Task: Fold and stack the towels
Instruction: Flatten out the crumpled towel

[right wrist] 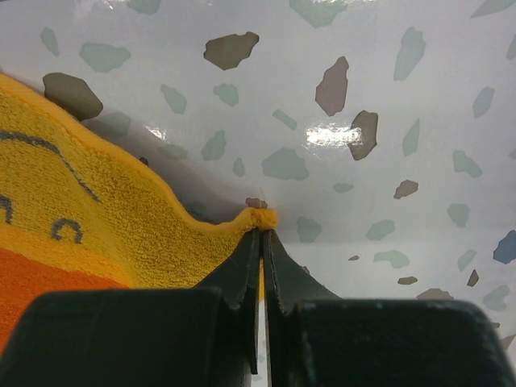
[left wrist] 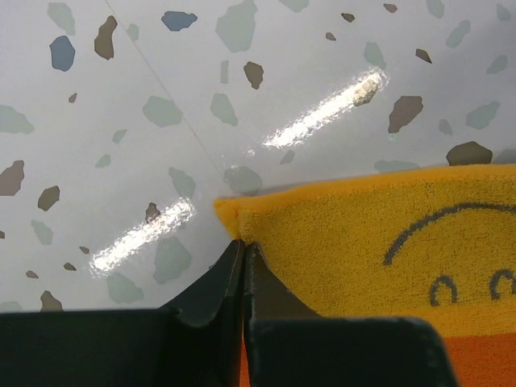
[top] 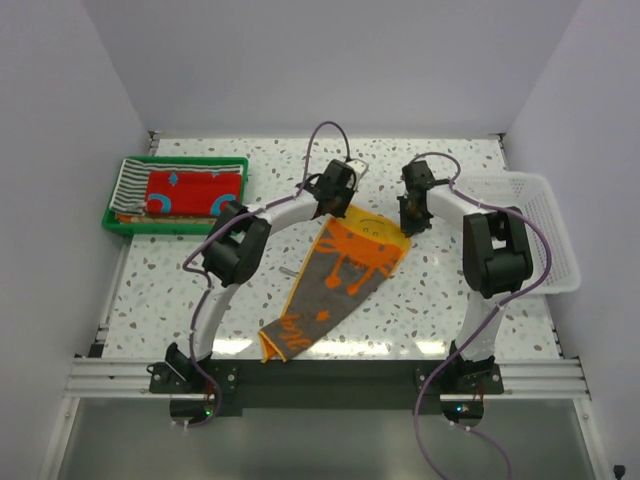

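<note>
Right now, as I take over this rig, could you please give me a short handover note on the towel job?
Left gripper: shut on the far left corner of the orange cartoon towel.
Right gripper: shut on its far right corner.
The towel lies spread diagonally on the table, not yet folded.
Done: a striped towel and a red towel sit in the green tray, far left.
Left: fold this towel, probably by drawing the pinched corners toward its near end, then stack it.

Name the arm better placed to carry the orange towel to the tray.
Left, likely: the green tray lies on its side; the left pincer grips a corner of the orange towel.
</note>
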Tool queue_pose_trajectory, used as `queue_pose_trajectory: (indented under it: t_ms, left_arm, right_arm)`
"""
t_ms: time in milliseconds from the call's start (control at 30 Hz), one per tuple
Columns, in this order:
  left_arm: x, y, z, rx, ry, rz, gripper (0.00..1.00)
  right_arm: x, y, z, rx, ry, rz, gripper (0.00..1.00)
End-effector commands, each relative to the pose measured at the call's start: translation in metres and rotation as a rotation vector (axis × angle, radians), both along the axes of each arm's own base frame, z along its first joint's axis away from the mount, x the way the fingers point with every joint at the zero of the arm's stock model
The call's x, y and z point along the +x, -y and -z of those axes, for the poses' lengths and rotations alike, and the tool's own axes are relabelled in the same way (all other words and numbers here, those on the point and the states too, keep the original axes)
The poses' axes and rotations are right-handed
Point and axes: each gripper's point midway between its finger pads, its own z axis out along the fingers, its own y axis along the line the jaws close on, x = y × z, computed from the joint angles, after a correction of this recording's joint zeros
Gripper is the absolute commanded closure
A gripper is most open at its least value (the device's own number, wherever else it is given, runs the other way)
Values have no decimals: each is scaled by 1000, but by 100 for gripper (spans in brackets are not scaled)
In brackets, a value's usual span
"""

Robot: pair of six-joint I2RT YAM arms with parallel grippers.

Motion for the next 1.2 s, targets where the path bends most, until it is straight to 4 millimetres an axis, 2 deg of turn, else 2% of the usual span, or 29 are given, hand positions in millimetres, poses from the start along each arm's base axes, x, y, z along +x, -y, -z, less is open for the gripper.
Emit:
queue_pose_trajectory:
  t_ms: [0,67,133,167,233,300,333,400,433,500,533,567,600,633,667,700,733,767,800,833,867,900,967,1000,1033,1067,1100,1133,1167]
  left_arm:
    - [-47,-44,83,145,-261,-58,99]
    - [-40,-48,76,130,-252,-72,100]
    - [-24,-54,55,99,-209,-96,100]
    - [-17,-55,44,82,-186,-106,100]
    - [2,-57,5,24,-119,-124,100]
    - [22,-58,-45,-29,-23,-130,100]
    - [29,-58,-63,-42,15,-133,100]
    - [45,-59,-122,-76,133,-136,100]
    - [48,-58,-142,-90,170,-133,100]
    - [57,-62,-205,-134,291,-141,100]
    - [58,-63,-228,-153,335,-144,100]
    - [61,-66,-257,-174,392,-148,100]
    - [56,-71,-292,-200,454,-152,100]
    - [54,-72,-314,-222,498,-149,100]
    - [44,-76,-349,-254,556,-132,100]
    - [38,-78,-365,-269,583,-127,100]
    - [33,-80,-379,-287,608,-123,100]
    - [20,-84,-399,-311,636,-102,100]
    - [12,-84,-407,-326,648,-90,100]
    - [7,-85,-402,-330,646,-80,100]
    - [-13,-91,-427,-370,688,-59,100]
    - [-22,-93,-440,-402,731,-48,100]
    - [-52,-102,-450,-432,757,-18,100]
    - [-63,-103,-459,-454,783,-6,100]
    - [-73,-101,-447,-451,768,9,100]
    - [-95,-109,-468,-458,825,31,100]
    - [-107,-109,-473,-469,846,46,100]
    - [-128,-109,-477,-482,859,77,100]
    - [-136,-109,-478,-483,866,81,100]
  right_arm:
    - [4,-10,-8,29,19,-33,100]
    - [12,-13,-16,46,48,-38,100]
    - [19,-18,-25,66,71,-46,100]
    - [29,-21,-36,76,107,-49,100]
    - [39,-24,-50,88,141,-53,100]
    - [60,-28,-79,100,218,-60,100]
    - [76,-31,-104,106,282,-63,100]
    - [89,-32,-132,102,344,-75,100]
    - [103,-34,-164,109,418,-79,100]
    - [111,-34,-199,112,490,-91,100]
    - [117,-36,-230,125,560,-100,100]
    - [119,-38,-247,136,599,-113,100]
    - [116,-38,-273,142,657,-129,100]
    - [116,-39,-297,148,715,-139,100]
    - [114,-39,-313,143,752,-157,100]
    - [110,-38,-327,142,785,-169,100]
    - [101,-37,-352,145,840,-182,100]
    - [95,-36,-364,136,868,-210,100]
    - [82,-34,-379,131,903,-224,100]
    - [75,-31,-391,132,935,-225,100]
    - [68,-28,-398,99,960,-255,100]
    - [49,-25,-412,101,1009,-266,100]
    - [32,-25,-423,91,1051,-310,100]
    - [22,-24,-418,93,1047,-328,100]
    - [3,-23,-436,97,1101,-347,100]
    - [-8,-22,-440,89,1119,-371,100]
    - [-16,-25,-436,100,1116,-394,100]
    - [-35,-23,-449,103,1155,-410,100]
    - [-43,-21,-452,97,1167,-421,100]
